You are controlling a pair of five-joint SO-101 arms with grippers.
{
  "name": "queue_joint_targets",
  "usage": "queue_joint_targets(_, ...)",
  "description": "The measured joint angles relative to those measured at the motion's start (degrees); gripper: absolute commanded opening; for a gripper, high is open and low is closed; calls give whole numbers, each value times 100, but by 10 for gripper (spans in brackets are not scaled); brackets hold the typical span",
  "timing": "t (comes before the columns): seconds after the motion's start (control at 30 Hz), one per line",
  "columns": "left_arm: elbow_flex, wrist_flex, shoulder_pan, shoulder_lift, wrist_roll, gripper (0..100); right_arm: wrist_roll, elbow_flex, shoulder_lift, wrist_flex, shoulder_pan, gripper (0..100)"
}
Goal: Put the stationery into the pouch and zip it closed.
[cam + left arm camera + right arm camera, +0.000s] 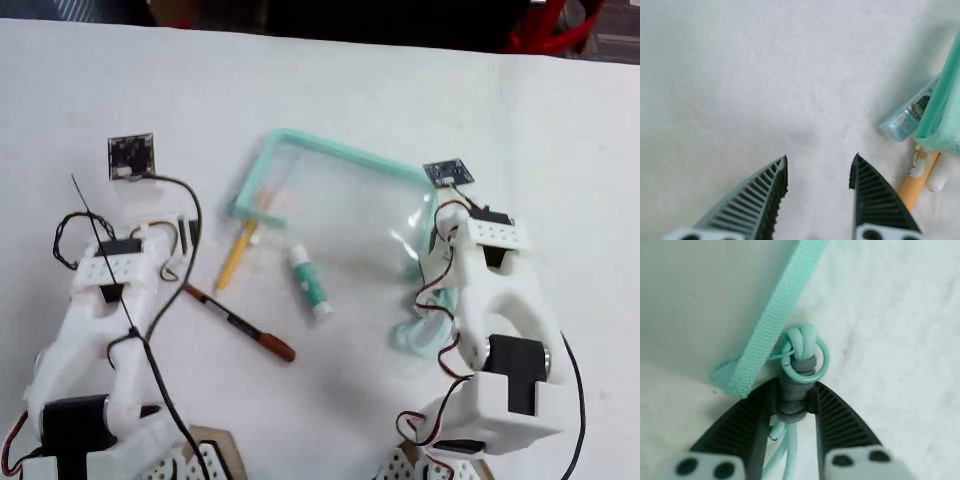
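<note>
Clear pouch [340,152] w/ teal trim lies flat; yellow pencil [237,255], green-white tube [309,282], dark pen [240,322] just beside it.

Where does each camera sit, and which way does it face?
High view: fixed above, facing down on the table; the left arm and right arm show, with pouch, pencil and pen between them.
Left wrist view: on the left wrist, facing down past the open left hand at bare table.
Right wrist view: on the right wrist, facing down at the right hand shut on the pouch's pull cord.
Shared: the pouch in all three; the pencil in high and left wrist views.
</note>
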Motion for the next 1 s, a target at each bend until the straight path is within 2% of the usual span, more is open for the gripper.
queue_joint_targets(0.23, 0, 0, 0, 0, 0, 211, 0, -176, -378, 290, -9, 18)
queue_joint_targets(0.53, 0, 0, 0, 0, 0, 214, 0, -668, -2840, 1257, -35, 18)
queue_joint_targets(0.77, 0, 0, 0, 0, 0, 226, 0, -1943, -4158, 1916, -571, 18)
queue_joint_targets(1.0, 0, 0, 0, 0, 0, 229, 0, -3578, -4352, 1934, -774, 18)
